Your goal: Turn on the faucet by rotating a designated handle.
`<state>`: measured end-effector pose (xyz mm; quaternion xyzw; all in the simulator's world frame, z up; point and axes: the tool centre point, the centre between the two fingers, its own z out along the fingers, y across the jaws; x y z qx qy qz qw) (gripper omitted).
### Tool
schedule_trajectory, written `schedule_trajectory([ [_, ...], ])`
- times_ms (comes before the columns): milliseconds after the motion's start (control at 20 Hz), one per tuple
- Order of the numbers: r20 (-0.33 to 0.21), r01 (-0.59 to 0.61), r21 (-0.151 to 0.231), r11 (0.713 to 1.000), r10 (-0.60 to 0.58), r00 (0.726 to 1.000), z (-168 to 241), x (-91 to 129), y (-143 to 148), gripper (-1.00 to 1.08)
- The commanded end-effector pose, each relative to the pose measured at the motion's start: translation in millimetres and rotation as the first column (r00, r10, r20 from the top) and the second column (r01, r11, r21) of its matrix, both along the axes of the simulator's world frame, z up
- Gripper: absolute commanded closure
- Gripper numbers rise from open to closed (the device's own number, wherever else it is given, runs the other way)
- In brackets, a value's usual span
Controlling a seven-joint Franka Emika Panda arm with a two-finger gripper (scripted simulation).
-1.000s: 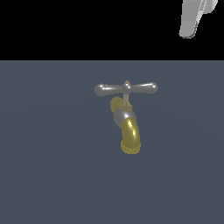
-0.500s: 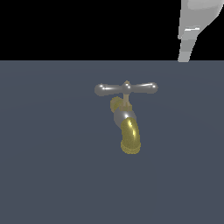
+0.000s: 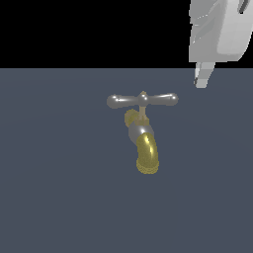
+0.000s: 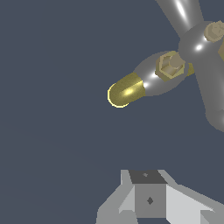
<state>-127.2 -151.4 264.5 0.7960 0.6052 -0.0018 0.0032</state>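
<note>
The faucet (image 3: 141, 133) stands on the dark grey surface in the middle of the exterior view, its curved brass-yellow spout (image 3: 147, 154) pointing toward the camera. On its brass stem sits the handle (image 3: 142, 100), a silver crossbar lying level, left to right. My gripper (image 3: 200, 80) hangs above and beyond the handle's end at the exterior view's right, apart from it, fingers together with nothing between them. The wrist view looks down on the spout (image 4: 126, 92), the handle (image 4: 197, 48) and my gripper (image 4: 146, 177).
The flat dark grey surface (image 3: 59, 188) spreads around the faucet. A black background lies beyond its far edge.
My gripper has come down and nearer from the exterior view's top right, toward the handle's right end. The faucet and handle have not moved.
</note>
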Motion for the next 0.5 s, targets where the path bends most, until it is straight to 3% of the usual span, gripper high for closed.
schedule_trajectory([
  [0, 0.0, -0.047, -0.001, 0.999, 0.047, 0.999, -8, 8, -2, 1.08],
  [450, 0.0, -0.2, 0.0, 0.98, 0.2, 0.98, -34, 35, -5, 1.08],
])
